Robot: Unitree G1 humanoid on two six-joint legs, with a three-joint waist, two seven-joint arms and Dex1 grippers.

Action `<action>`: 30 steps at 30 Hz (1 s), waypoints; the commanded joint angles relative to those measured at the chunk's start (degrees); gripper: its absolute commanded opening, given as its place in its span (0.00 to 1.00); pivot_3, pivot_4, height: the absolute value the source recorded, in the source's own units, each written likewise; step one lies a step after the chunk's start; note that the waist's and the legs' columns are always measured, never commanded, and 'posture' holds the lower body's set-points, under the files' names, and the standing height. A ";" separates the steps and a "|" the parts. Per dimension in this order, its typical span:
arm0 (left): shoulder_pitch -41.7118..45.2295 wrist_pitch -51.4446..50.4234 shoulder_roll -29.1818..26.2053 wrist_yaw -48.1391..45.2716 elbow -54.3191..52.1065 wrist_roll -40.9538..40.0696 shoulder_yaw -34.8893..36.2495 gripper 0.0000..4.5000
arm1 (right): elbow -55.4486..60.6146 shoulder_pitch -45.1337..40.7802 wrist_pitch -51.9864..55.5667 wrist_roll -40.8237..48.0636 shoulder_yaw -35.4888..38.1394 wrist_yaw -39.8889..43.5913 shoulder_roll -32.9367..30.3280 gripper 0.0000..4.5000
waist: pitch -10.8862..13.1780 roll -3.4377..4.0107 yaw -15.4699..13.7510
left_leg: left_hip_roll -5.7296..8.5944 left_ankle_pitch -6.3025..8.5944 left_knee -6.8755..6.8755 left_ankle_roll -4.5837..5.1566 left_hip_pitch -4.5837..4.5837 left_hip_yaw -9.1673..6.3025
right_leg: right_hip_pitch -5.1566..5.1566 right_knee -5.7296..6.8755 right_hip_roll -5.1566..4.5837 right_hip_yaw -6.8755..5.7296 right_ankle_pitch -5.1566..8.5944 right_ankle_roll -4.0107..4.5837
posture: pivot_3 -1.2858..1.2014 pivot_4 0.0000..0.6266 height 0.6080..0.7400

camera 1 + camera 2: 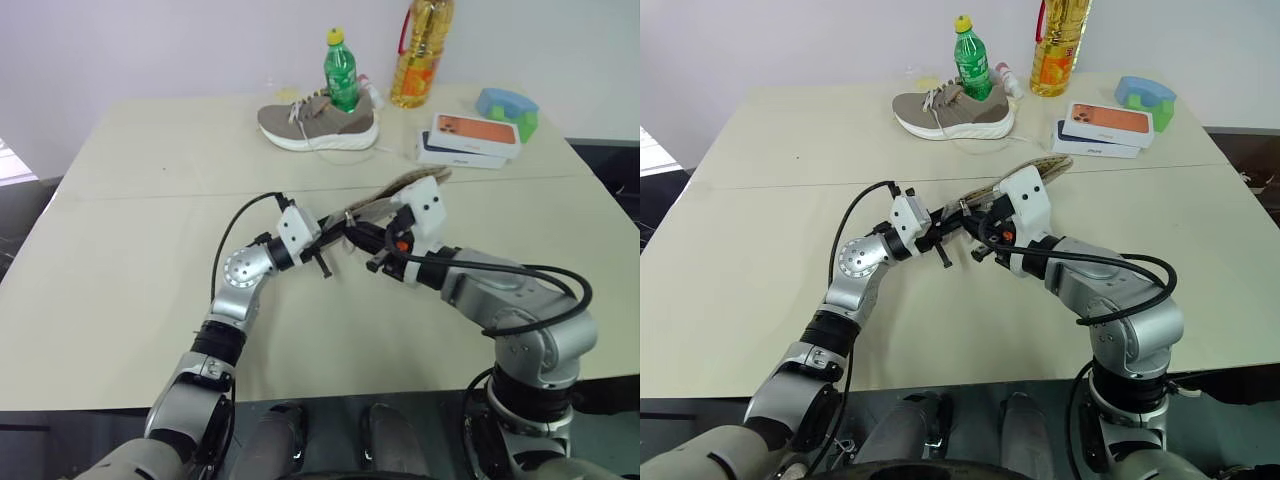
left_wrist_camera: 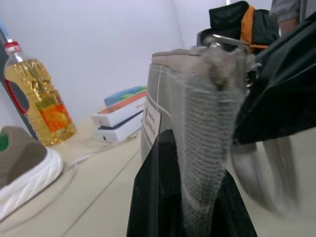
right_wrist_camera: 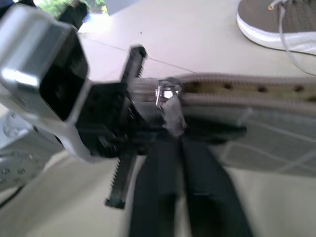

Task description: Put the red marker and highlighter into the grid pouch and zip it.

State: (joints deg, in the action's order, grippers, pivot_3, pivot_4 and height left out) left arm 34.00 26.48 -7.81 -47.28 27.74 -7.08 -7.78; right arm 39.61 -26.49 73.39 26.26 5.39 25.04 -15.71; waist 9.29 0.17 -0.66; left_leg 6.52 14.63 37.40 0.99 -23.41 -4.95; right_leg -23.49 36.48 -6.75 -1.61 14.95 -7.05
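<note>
Grid pouch point(image 1: 1025, 180) held up off the table point(image 1: 760, 200) between both arms, tilted, its long body running away past the fingertips toward the far side of the table. Left gripper point(image 1: 952, 226): fingers pressed together, pinching the near end of the pouch; in the left wrist view the grey gridded fabric stands edge-on between the two black fingers point(image 2: 158, 197), white label facing one side. Right gripper point(image 3: 170, 133): fingers closed, side by side, their tips meeting at the metal zipper slider point(image 3: 165, 95) and the frayed grey cord pull just under it; whether they grip the cord or only touch it cannot be told. The slider sits at the pouch end right beside the left gripper's fingers; the zipper teeth run away from the slider along the pouch's top edge. Beyond the pouch on the table: a grey shoe point(image 1: 318, 122) with white sole, a green bottle point(image 1: 341, 72) standing in it, a bottle of yellow oil point(image 1: 421, 52), two stacked phone boxes point(image 1: 467, 139), and a blue-and-green object point(image 1: 508, 108) past them.
</note>
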 commanded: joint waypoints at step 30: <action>-5.01 1.51 -8.07 -11.29 -4.79 -8.37 1.60 0.00 | 2.18 2.36 -11.23 5.67 -2.73 4.94 -23.58 0.74 | 0.00 -0.03 -0.18 | -0.03 0.05 0.04 0.09 -0.02 0.01 | 0.11 -0.17 -0.05 -0.03 0.00 0.00 | 0.52 0.24 1.00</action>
State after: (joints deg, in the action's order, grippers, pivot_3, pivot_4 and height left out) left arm 28.74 28.00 -15.79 -59.26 25.41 -14.36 -7.49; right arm 39.98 -22.69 63.16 32.65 2.00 31.59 -39.42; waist 9.29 0.14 -0.84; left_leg 6.51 14.68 37.45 1.09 -23.43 -4.94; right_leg -23.38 36.31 -6.80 -1.64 14.95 -7.06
